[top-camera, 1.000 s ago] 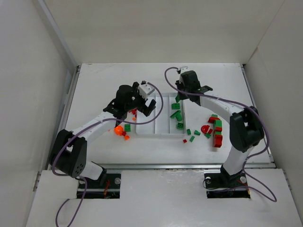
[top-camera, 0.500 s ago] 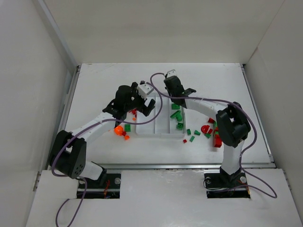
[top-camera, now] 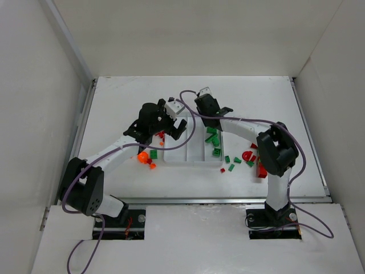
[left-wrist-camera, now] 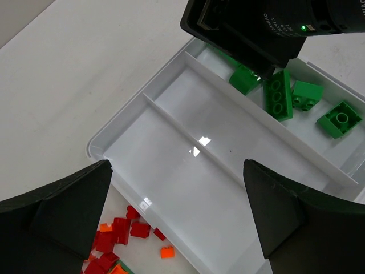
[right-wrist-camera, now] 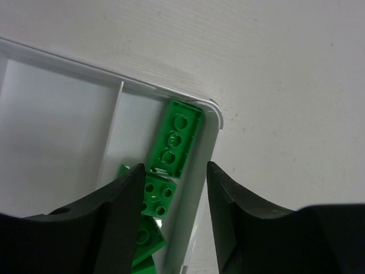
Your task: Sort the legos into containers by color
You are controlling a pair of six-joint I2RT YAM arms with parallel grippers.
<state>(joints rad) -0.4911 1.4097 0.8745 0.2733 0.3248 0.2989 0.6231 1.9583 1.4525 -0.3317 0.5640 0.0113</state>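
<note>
Over tray [right-wrist-camera: 212, 109] corner rim, right gripper [right-wrist-camera: 174, 169] released, empty (green legos [right-wrist-camera: 178, 142] below); left gripper [left-wrist-camera: 177, 165] spread wide above bare compartments [left-wrist-camera: 217, 114].

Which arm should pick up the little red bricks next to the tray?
Probably left. The left tool hangs open close to the red bricks beside the tray; the right tool is over the green bricks.

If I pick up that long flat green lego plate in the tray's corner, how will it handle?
The long flat green lego plate looks stiff and light. Its low profile and the glossy white tray suggest it may slide rather than tip. Its corner spot likely hampers a pinch.
</note>
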